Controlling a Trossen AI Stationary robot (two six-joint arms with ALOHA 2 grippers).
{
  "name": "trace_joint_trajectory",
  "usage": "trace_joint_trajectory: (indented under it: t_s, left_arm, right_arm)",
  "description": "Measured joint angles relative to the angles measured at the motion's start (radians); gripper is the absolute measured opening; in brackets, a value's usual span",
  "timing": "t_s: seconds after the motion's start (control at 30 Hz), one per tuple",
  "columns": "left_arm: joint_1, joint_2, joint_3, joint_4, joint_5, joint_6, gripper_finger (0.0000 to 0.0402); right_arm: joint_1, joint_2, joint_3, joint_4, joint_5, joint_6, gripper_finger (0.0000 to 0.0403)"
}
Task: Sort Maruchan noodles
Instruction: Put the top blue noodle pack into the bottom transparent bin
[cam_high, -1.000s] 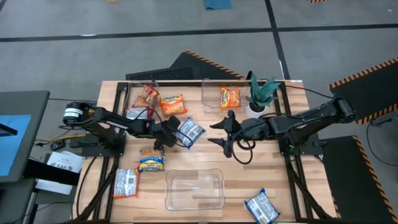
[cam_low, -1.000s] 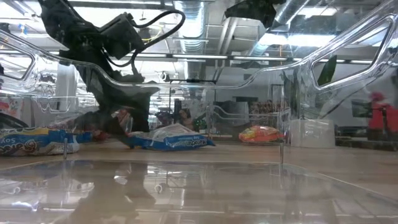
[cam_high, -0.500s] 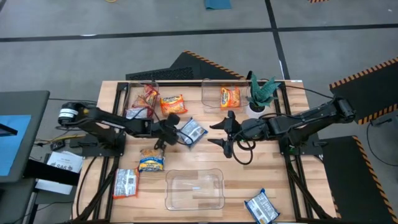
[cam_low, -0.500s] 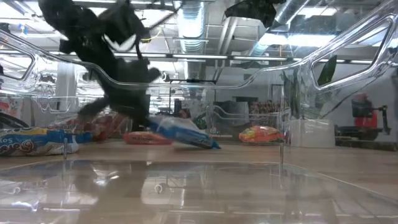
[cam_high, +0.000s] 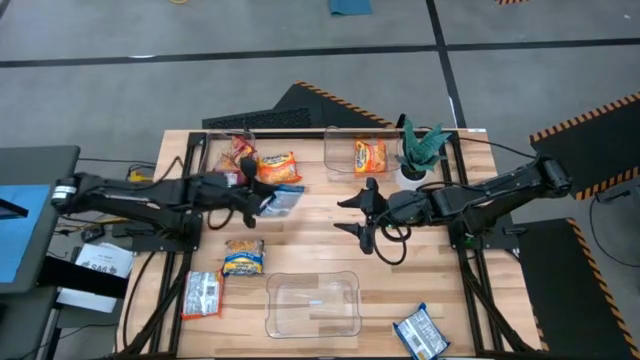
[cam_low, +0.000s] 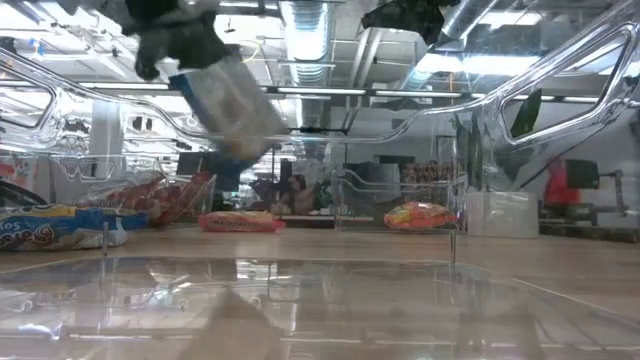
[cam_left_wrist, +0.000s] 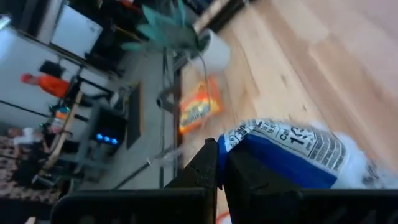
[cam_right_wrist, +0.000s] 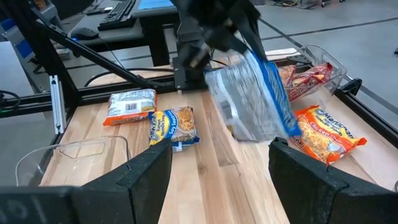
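Observation:
My left gripper (cam_high: 254, 193) is shut on a blue-and-white Maruchan noodle packet (cam_high: 283, 199) and holds it above the table's middle left; the low view shows the packet (cam_low: 232, 105) well off the table. My right gripper (cam_high: 362, 214) hovers open at the table's middle with nothing between its fingers. An orange packet (cam_high: 279, 166) lies flat at the far left. A blue-and-yellow packet (cam_high: 243, 258) and a red-and-silver packet (cam_high: 203, 294) lie near the left front. Another blue packet (cam_high: 421, 331) lies at the near right. My left gripper pinches the blue packet by one short end (cam_left_wrist: 235, 144) between its two fingers. The fingers come at it from the table's left, slanting a little downward. The packet (cam_right_wrist: 252, 99) hangs tilted below and beyond the fingers, lifted clear of the table.
A clear bin (cam_high: 212, 160) at the far left holds red packets. A clear bin (cam_high: 340, 150) at the far middle holds an orange packet (cam_high: 370, 155). Another clear bin (cam_high: 312, 303) stands at the near middle. A potted green plant (cam_high: 418, 152) stands far right.
My left gripper has shut on the blue packet, then risen. The packet, which lay flat on the table, has been lifted clear and hangs tilted from the fingers.

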Motion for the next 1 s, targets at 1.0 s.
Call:
trace_joint_trajectory:
  t_s: [1.0]
  left_arm:
    - [-0.442, 0.181, 0.103, 0.177, 0.214, -0.229, 0.0]
  right_arm:
    - [-0.002, 0.0, 0.0, 0.007, 0.024, 0.001, 0.0285]
